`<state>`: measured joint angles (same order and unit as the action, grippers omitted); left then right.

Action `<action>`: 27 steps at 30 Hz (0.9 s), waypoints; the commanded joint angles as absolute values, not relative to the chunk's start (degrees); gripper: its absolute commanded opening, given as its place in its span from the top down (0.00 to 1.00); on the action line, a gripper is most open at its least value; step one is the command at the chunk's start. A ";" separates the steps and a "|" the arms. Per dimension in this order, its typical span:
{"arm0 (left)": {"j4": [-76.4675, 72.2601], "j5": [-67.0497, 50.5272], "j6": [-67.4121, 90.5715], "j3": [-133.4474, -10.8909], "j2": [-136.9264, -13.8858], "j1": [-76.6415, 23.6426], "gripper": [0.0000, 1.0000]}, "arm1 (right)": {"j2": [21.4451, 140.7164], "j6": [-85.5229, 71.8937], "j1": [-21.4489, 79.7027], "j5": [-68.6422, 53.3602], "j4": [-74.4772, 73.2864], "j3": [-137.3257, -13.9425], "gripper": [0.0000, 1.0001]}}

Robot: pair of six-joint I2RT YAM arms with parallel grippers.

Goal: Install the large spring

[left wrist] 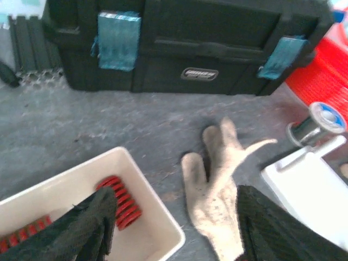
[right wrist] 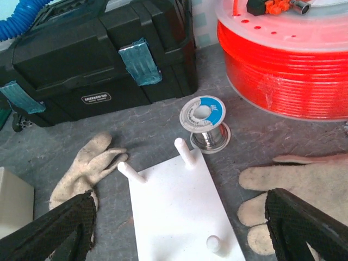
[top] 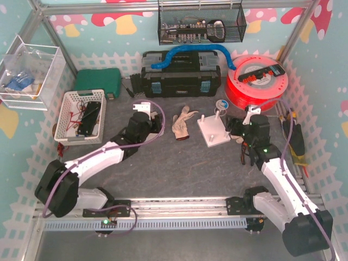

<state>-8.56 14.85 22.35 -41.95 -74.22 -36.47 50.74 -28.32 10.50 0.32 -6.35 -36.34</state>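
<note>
Grey table under a mushroom-print backdrop, both arms parked mid-table with nothing in their grips.

I saw the black toolbox along the far edge and the red tubing reel at the far right corner; my left gripper hung with its fingers spread wide over the rim of a cream bin, toward the far edge in front of the toolbox; the large spring, red, lay inside that bin just by the left finger, ungripped; a worn glove lay beside the bin; my right gripper was likewise spread, hovering over the white peg plate right of centre, its pegs bare; a solder spool stood just beyond the plate.
</note>
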 commanded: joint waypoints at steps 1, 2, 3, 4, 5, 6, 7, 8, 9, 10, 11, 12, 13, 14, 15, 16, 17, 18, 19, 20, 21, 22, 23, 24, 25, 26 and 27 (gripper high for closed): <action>0.33 13.28 24.82 -44.56 -77.45 -32.93 0.47 | 46.83 -29.59 10.89 -1.43 -0.39 -31.10 0.15; 0.37 12.03 25.43 -44.56 -77.84 -31.76 0.51 | 45.59 -30.18 10.90 -2.53 0.62 -29.89 0.14; 0.60 10.79 25.87 -44.60 -78.25 -30.50 0.54 | 44.33 -30.56 10.94 -3.29 0.99 -29.05 0.14; 0.93 9.74 26.01 -44.83 -78.76 -29.07 0.56 | 43.18 -30.75 10.90 -3.53 1.09 -28.52 0.14; 1.38 8.78 25.89 -45.15 -79.39 -28.21 0.57 | 42.15 -30.84 10.90 -3.51 1.26 -28.03 0.14; 2.13 8.48 25.62 -45.58 -80.23 -27.61 0.57 | 41.18 -30.92 10.89 -3.42 1.42 -27.61 0.14; 2.83 8.44 24.99 -46.00 -80.99 -27.18 0.58 | 40.25 -31.01 10.90 -3.54 1.53 -27.34 0.14; 3.29 8.65 24.33 -46.25 -81.72 -26.75 0.60 | 39.75 -31.17 10.90 -3.94 1.87 -26.97 0.14; 3.41 8.54 23.49 -46.39 -82.38 -26.34 0.60 | 39.44 -31.34 10.90 -4.51 2.30 -26.56 0.14; 3.43 8.45 22.61 -46.47 -83.09 -25.88 0.60 | 39.33 -31.53 10.90 -5.22 2.75 -26.27 0.14; 3.43 6.80 22.09 -46.56 -83.67 -25.46 0.60 | 39.35 -31.63 10.90 -5.66 2.96 -26.03 0.14; 3.36 5.90 21.69 -46.62 -84.26 -25.10 0.60 | 39.51 -31.82 10.90 -5.95 3.03 -25.87 0.14; 3.30 5.18 21.51 -46.77 -84.86 -24.80 0.60 | 39.77 -31.82 10.90 -6.21 3.07 -25.92 0.14; 3.13 4.38 21.22 -46.95 -85.50 -24.64 0.60 | 40.08 -31.82 10.90 -6.42 3.08 -25.96 0.13; 2.92 3.67 20.99 -47.26 -86.25 -24.61 0.60 | 40.46 -31.79 10.94 -6.64 3.08 -26.03 0.14; 2.90 3.02 20.78 -47.78 -87.09 -24.61 0.60 | 40.81 -31.81 11.02 -6.75 3.08 -26.08 0.14; 2.90 2.39 20.60 -48.38 -88.16 -24.61 0.60 | 41.05 -31.82 11.04 -6.89 3.20 -26.00 0.14; 2.90 1.66 20.42 -49.06 -89.25 -24.61 0.59 | 41.29 -31.88 10.99 -7.01 3.43 -25.77 0.13; 2.90 0.82 20.21 -49.69 -90.36 -24.61 0.59 | 41.49 -31.89 10.99 -7.15 3.69 -25.60 0.14; 2.90 -0.08 20.02 -50.42 -91.52 -24.61 0.59 | 41.68 -31.86 10.99 -7.27 3.92 -25.51 0.14; 2.90 -0.88 19.92 -51.09 -92.51 -24.61 0.59 | 41.95 -31.82 11.03 -7.25 4.03 -25.57 0.14; 2.89 -1.55 20.01 -51.57 -93.39 -24.61 0.59 | 42.11 -31.71 11.06 -7.28 4.04 -25.55 0.14; 2.90 -2.13 20.12 -52.05 -94.16 -24.61 0.59 | 42.30 -31.73 11.07 -7.22 4.04 -25.64 0.14; 2.97 -2.39 20.28 -52.41 -94.77 -24.61 0.59 | 42.36 -31.73 11.07 -7.25 4.04 -25.58 0.14; 3.11 -2.35 20.42 -52.70 -95.38 -24.61 0.59 | 42.41 -31.73 11.07 -7.29 4.04 -25.59 0.14; 3.33 -1.96 20.57 -52.99 -95.82 -24.61 0.59 | 42.41 -31.65 11.07 -7.23 4.04 -25.63 0.14; 3.65 -1.33 20.76 -53.26 -96.35 -24.61 0.59 | 42.37 -31.55 11.07 -7.10 4.00 -25.65 0.14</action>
